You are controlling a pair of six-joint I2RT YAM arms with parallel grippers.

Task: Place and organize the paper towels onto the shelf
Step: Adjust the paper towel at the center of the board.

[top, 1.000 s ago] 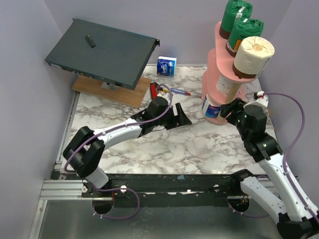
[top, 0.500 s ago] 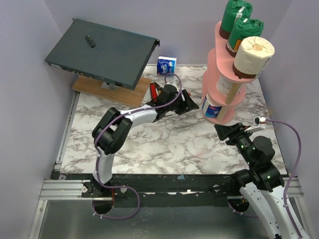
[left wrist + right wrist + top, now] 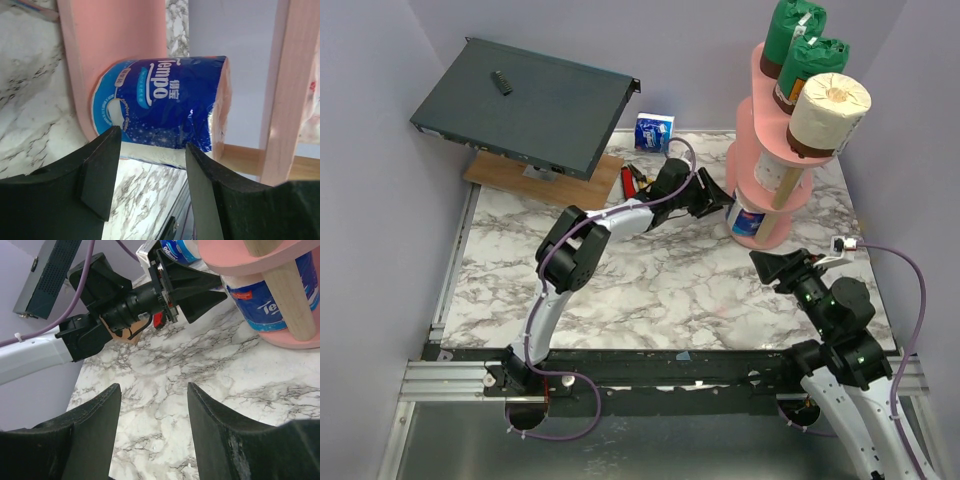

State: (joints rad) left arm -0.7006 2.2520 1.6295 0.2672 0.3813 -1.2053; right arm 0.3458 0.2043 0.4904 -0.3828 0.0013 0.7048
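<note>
Nearest me, my right pincer [image 3: 767, 266] hangs over the marble table [image 3: 650, 290] with its fingers spread wide, apart from the shelf [image 3: 786, 238]. Farther out, my left pincer [image 3: 150, 145] is also spread. It points at the blue-and-white paper towel roll [image 3: 160, 100] standing on the shelf's bottom board, just beyond my fingertips. I cannot tell whether they touch it. A patterned white roll [image 3: 770, 172] sits on the middle board. On top stand a bare white roll [image 3: 830, 108] and two green-wrapped rolls [image 3: 808, 58]. Another blue pack [image 3: 654, 131] lies at the far edge, beside the dark grey box [image 3: 525, 105].
</note>
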